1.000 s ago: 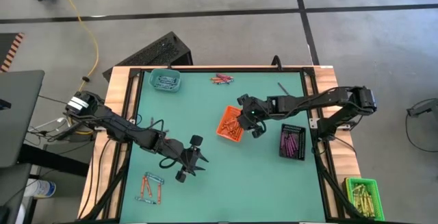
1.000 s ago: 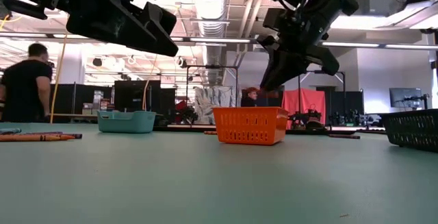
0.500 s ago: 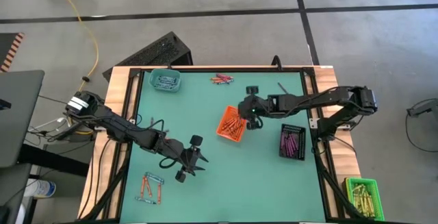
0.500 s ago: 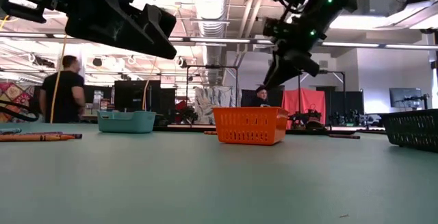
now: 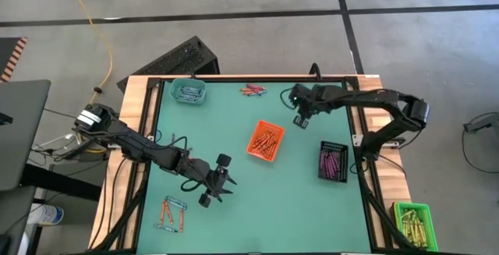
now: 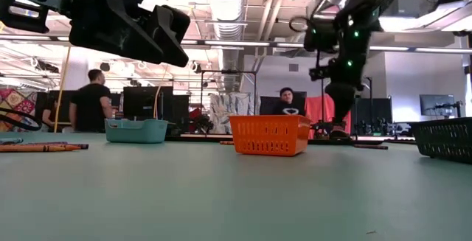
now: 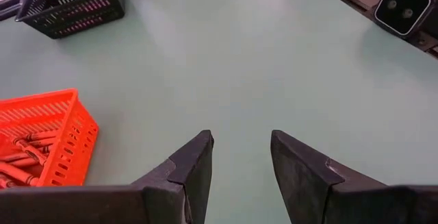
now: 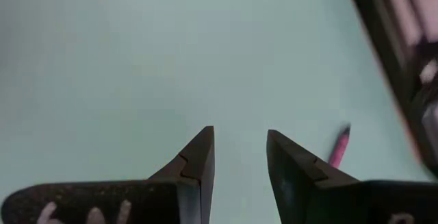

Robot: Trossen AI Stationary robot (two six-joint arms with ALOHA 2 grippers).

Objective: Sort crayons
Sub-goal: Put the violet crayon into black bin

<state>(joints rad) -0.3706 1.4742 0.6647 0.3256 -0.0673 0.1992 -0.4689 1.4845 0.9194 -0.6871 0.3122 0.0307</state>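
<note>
1. Loose thin wax crayons (image 5: pixel 172 213), orange and blue-grey, lie left of and nearer than the orange mesh plastic basket (image 5: pixel 264 141), long axes mixed.
2. Left claw (image 5: pixel 216 186), just left of the basket, hangs part open and empty, unchanged.
3. Crayons inside the basket lie roughly along its length.
4. Right claw (image 5: pixel 300 117), a second ago over the basket, now stands beyond it to the right, part open and empty: a delivery judged complete.
5. A red-pink crayon cluster (image 5: pixel 252 90) waits at the far edge of the green surface (image 5: pixel 296 200).
</note>
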